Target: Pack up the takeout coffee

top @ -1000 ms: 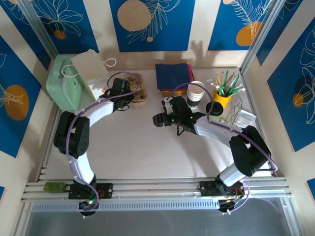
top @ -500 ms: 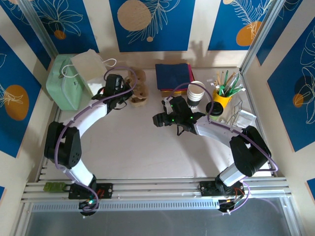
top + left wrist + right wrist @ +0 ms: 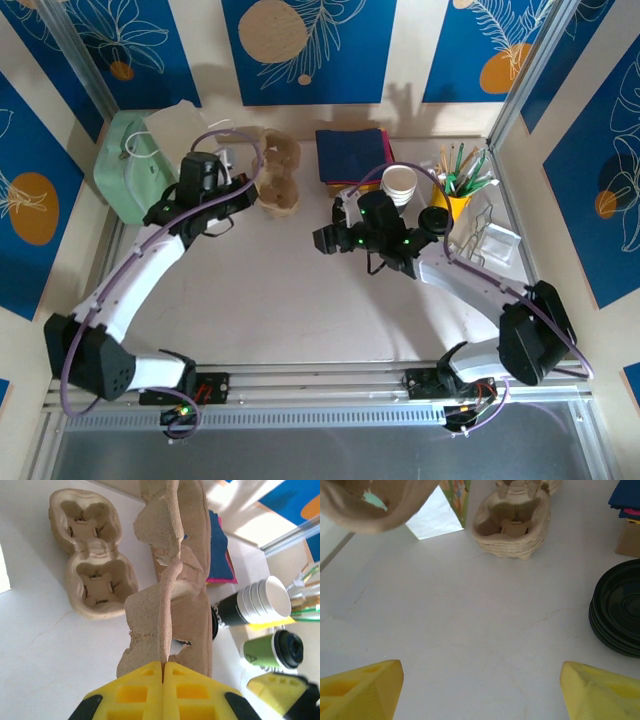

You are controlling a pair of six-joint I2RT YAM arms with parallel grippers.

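I am pinching a rough brown moulded-pulp cup carrier (image 3: 170, 595) in my left gripper (image 3: 163, 669), my right gripper (image 3: 480, 675) is gaping wide, and the olive-green, black-lidded takeout coffee (image 3: 272, 652) is standing right of that carrier.

Carrier stack (image 3: 281, 196) on the bench (image 3: 300, 310), rear centre; bags (image 3: 130, 170) to its left; napkins (image 3: 352, 152) to its right; cup stack (image 3: 399, 182), takeout coffee (image 3: 436, 221) and utensil holder (image 3: 453, 203) further right, coffee nearest the front.

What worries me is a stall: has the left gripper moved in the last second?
Yes. Seen from above, the left gripper has mostly risen, staying near the carrier stack.
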